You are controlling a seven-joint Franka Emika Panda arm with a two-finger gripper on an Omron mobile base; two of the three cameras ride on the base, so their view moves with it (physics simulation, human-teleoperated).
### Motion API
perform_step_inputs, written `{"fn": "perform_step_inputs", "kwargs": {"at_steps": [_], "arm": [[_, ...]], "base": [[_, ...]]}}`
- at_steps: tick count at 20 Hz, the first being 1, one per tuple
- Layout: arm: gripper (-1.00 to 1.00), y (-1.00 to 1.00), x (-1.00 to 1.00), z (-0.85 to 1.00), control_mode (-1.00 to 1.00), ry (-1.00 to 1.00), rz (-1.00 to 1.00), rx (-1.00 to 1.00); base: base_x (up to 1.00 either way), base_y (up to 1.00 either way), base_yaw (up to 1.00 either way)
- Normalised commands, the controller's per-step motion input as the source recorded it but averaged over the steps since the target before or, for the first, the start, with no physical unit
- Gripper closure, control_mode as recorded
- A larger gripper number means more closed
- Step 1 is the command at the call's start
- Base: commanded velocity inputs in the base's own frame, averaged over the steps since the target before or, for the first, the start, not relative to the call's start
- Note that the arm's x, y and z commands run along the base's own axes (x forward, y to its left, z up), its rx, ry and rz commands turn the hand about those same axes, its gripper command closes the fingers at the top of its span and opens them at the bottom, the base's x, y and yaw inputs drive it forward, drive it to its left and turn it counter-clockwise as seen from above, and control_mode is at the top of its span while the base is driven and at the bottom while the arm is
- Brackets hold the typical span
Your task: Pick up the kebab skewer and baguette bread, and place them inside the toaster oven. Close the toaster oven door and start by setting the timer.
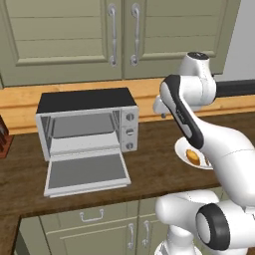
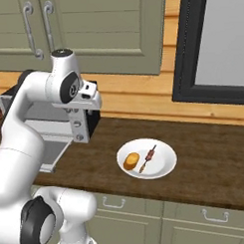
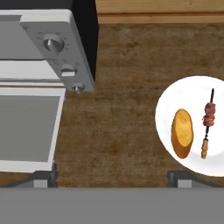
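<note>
1. The toaster oven (image 1: 87, 124) stands on the dark wooden counter (image 1: 154, 164) at about 9 o'clock in the left base view; its black top faces up, its grey inside is bare, and three round knobs (image 1: 130, 131) run in a column down its right side.
2. The toaster oven door (image 1: 85, 173) hangs fully open, folded down flat onto the counter at the oven's 6 o'clock; its grey glass faces up.
3. A white plate (image 2: 165, 165) sits on the counter well apart from the oven, at roughly 3 o'clock from it in the hand view and near centre in the right base view.
4. The baguette bread (image 3: 182, 133) lies on the plate's left half in the hand view; the kebab skewer (image 3: 208, 122) lies just beside it at its 3 o'clock, running roughly 12 to 6, with the red chunks toward the 12 o'clock end and the bare wooden end toward 6; the two look apart, not touching.
5. The gripper (image 3: 112, 178) hovers high above the bare counter between oven and plate; its two finger tips (image 3: 43, 178) stand at 7 and 5 o'clock along the bottom of the hand view, spread as wide as they go; nothing lies between them and nothing is held.
6. Green cabinet doors (image 1: 112, 35) with metal handles hang behind the oven at 12 o'clock.
</note>
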Motion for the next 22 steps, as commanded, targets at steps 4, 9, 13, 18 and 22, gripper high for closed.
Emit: {"fn": "perform_step_inputs", "kwargs": {"at_steps": [4, 9, 13, 18, 22], "arm": [[-1.00, 0.00, 0.00, 0.00, 1.00, 0.00, 0.00, 0.00], [-1.00, 0.00, 0.00, 0.00, 1.00, 0.00, 0.00, 0.00], [-1.00, 0.00, 0.00, 0.00, -1.00, 0.00, 0.00, 0.00], [-1.00, 0.00, 0.00, 0.00, -1.00, 0.00, 0.00, 0.00], [-1.00, 0.00, 0.00, 0.00, -1.00, 0.00, 0.00, 0.00]], "base": [[0.00, 0.00, 0.00], [0.00, 0.00, 0.00], [0.00, 0.00, 0.00], [0.00, 0.00, 0.00], [0.00, 0.00, 0.00]]}}
